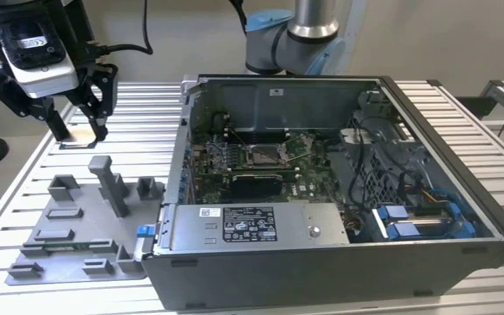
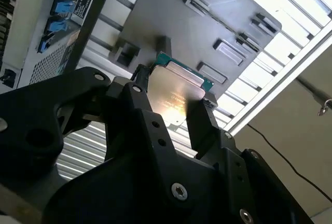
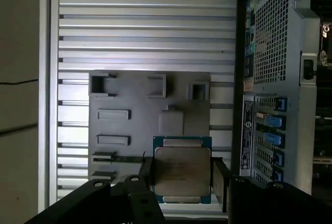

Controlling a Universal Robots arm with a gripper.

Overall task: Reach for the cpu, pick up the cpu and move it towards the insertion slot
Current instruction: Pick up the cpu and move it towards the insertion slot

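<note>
The cpu (image 3: 181, 169) is held in the air by the gripper (image 3: 182, 178), which is clamped on two opposite edges of the chip. The silvery top is seen face-on in the first wrist view. In the exterior view it hangs at the left, over the slatted surface (image 1: 147, 105) and just beyond the far end of the grey tray (image 1: 68, 262), well apart from the insertion slot (image 1: 265, 155).

The grip is judged to be the main weakness. Only thin edges are caught between the fingers (image 3: 220, 180), so the chip could be tilted or dropped by a quick swing or a jolt.

The slot lies deep inside the open computer case (image 1: 322, 269), on the green motherboard (image 1: 309, 174). The case wall stands between chip and slot, so a low path could bring the gripper or chip against its rim. Cables and brackets crowd the interior beside the slot and could be snagged. A chip carried in tilted or turned could be set down badly on the slot's metal frame.
</note>
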